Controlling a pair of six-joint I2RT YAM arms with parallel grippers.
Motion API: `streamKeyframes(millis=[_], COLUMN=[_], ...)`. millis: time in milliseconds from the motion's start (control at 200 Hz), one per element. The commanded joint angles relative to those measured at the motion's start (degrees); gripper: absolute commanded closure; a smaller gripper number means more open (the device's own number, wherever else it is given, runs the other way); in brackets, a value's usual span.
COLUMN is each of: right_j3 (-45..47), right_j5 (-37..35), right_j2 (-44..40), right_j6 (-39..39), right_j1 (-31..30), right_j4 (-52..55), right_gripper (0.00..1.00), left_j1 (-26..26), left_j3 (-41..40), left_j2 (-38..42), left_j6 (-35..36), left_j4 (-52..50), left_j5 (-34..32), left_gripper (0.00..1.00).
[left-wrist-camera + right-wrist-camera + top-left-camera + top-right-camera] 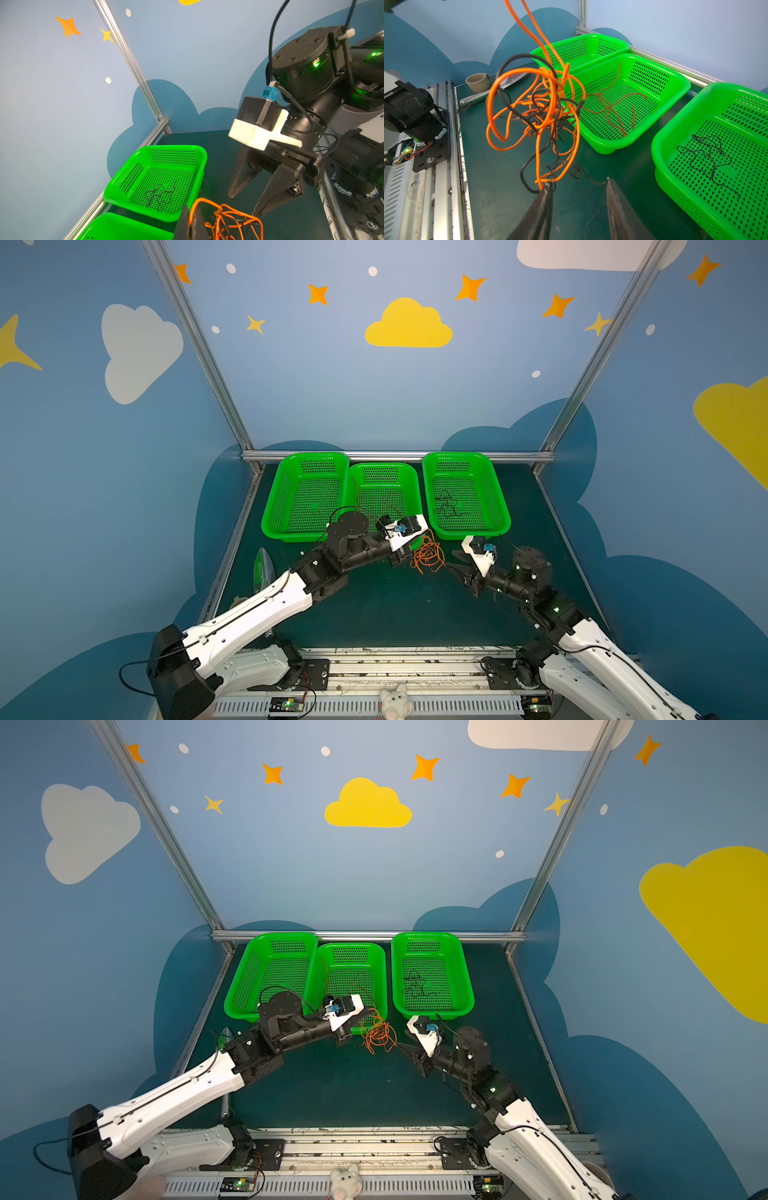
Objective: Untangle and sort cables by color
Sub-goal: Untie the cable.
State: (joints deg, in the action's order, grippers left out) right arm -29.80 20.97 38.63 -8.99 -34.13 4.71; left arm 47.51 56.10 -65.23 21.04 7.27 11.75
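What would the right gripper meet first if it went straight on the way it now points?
Most likely the orange-and-black cable tangle hanging from the left gripper, though depth is hard to judge.

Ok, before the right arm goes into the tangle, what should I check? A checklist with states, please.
1. Left end effector shut on an orange strand: ok.
2. Right end effector open, beside the tangle: ok.
3. Black strands separated from orange ones: not ok, interwoven.
4. Tangle fully off the table: cannot tell.
5. Left basket without cables in its visible part: ok.
6. Right basket holds only black cable: ok.
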Motion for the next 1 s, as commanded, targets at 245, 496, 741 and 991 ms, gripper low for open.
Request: streamKeyframes(millis=[245, 496, 741, 991], right_j3=[-0.30, -1.35, -3.02, -3.33], right_j5=[-7.81, -10.51, -16.66, -18.34], right_j2=[-4.38, -4.56, -2.03, -1.28], right_j6=[-3.21, -5.01, -7.13, -6.67], right_j1=[-3.88, -7.82, -13.10, -13.42], right_j4=[1.74, 3.01, 1.29, -1.08], right_gripper=[0.57, 0.58, 0.61, 0.69], left_j1=[-0.26, -0.35, -0.22, 0.13], left_j3=[2.61, 3.49, 2.63, 1.96], left_j2=[0.54, 0.00, 0.28, 0.72], left_j6=[1.80, 2.00, 0.99, 0.45], left_j4=[-0.50, -0.94, 0.16, 0.64], left_j5=[-1.90, -2.31, -1.38, -1.56], left_gripper=[0.97, 0.97, 0.97, 0.97])
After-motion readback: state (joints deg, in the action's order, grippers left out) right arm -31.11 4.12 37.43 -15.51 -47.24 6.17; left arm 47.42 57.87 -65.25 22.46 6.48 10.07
